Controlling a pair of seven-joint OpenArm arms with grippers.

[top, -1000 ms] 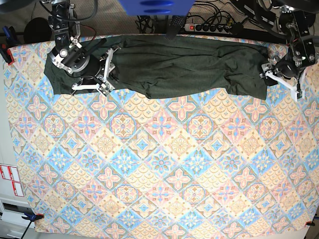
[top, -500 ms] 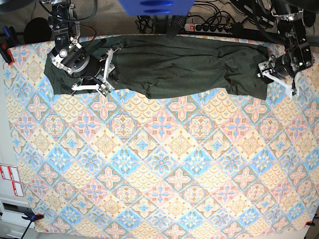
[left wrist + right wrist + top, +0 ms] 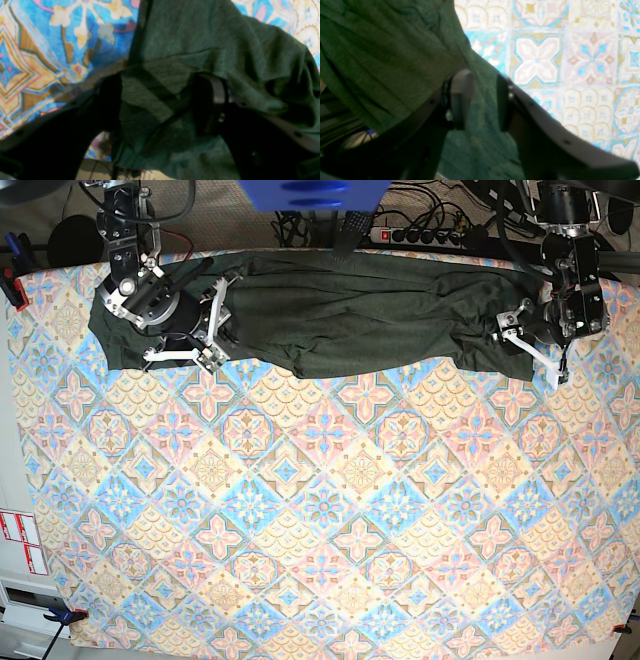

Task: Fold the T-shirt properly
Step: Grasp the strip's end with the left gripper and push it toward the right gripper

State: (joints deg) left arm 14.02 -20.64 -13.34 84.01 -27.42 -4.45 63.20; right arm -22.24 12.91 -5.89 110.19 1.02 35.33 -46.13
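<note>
T-shirt (image 3: 350,315) lies stretched in a long rumpled band along the far edge of the tabletop (image 3: 320,510), which is covered in a patterned cloth of blue, pink and yellow tiles, and each end of the shirt has a gripper at it. The right gripper (image 3: 213,320) sits over the end of the shirt on the base view's left; the fabric spreads beneath it and away to both sides, with the shirt's near hem just past its fingertips. In the right wrist view its two fingers (image 3: 461,97) stand a little apart with green knit lying between and under them, the fabric bunched into folds on one side and the bare patterned cloth on the other; whether the fingers actually pinch the fabric cannot be told. The left gripper (image 3: 528,340) is at the opposite end of the shirt, on the base view's right, where the cloth gathers into a crumpled knot. Its jaws are spread wide, and in the left wrist view the T-shirt (image 3: 190,75) fills the gap between them and mounds up beyond one finger (image 3: 215,100), with the tabletop showing past the other. Nothing is clamped by it.
</note>
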